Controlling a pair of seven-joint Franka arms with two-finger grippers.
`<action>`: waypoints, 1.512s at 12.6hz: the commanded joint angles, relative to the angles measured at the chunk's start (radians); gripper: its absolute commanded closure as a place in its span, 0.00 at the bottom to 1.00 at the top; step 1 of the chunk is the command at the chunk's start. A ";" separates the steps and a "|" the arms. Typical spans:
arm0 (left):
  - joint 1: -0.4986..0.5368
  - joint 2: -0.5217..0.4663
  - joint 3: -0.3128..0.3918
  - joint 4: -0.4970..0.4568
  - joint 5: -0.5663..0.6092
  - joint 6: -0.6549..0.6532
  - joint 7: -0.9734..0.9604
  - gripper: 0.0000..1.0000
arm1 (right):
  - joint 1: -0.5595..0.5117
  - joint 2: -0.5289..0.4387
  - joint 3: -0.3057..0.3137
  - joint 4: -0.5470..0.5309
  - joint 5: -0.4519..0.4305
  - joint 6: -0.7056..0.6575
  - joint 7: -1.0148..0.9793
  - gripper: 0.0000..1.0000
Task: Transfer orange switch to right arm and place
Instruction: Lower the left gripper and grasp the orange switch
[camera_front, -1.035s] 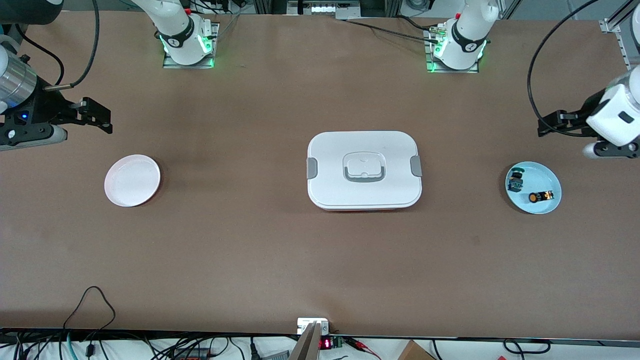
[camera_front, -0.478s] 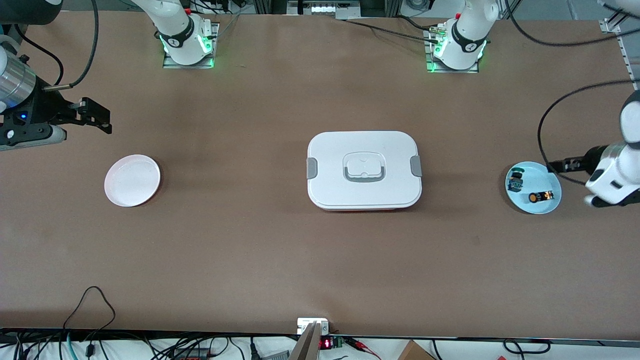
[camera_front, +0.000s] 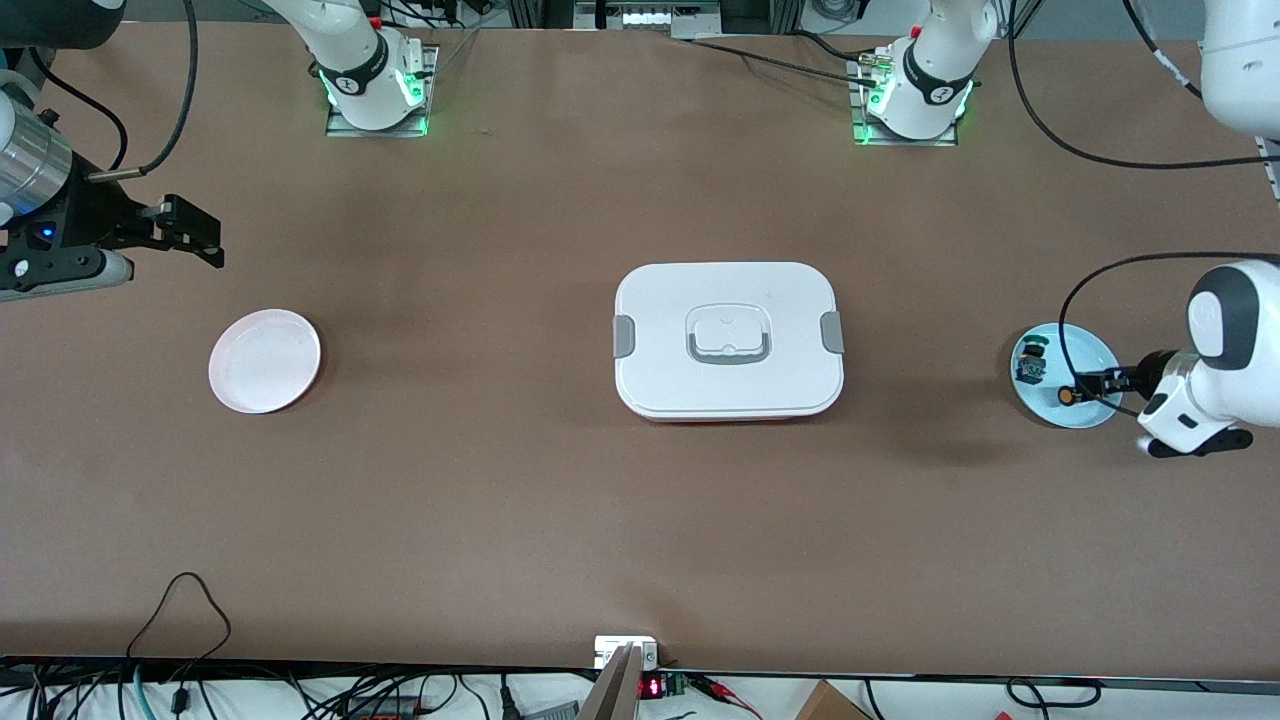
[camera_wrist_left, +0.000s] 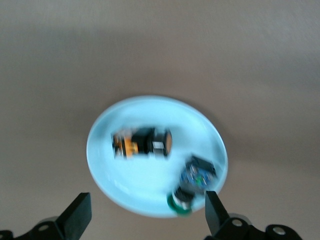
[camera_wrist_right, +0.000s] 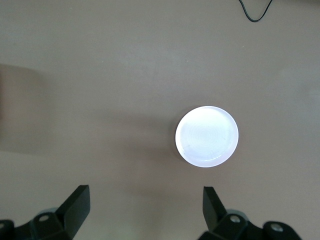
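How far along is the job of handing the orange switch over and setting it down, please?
Nothing is done: the orange switch lies on the blue plate. In hand: the open left gripper hangs over it. Left: grasp, handover to the waiting, open right gripper, and placing.

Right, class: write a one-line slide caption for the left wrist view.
Open left gripper above the light blue plate holding the orange switch and a blue-green component.

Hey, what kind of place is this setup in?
Probably a robotics lab bench: two white robot arm bases bolted to a brown table, loose black cables along its edge, and a small red-digit display.
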 joint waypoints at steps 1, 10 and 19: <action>0.051 0.023 -0.018 0.025 -0.007 0.021 0.067 0.00 | 0.002 -0.007 -0.001 0.005 0.011 -0.007 0.014 0.00; 0.121 0.052 -0.015 -0.030 -0.214 0.161 0.077 0.00 | 0.002 -0.007 -0.001 0.005 0.011 -0.006 0.014 0.00; 0.139 0.034 -0.020 -0.137 -0.229 0.281 0.146 0.00 | 0.000 -0.005 -0.001 0.005 0.011 -0.006 0.014 0.00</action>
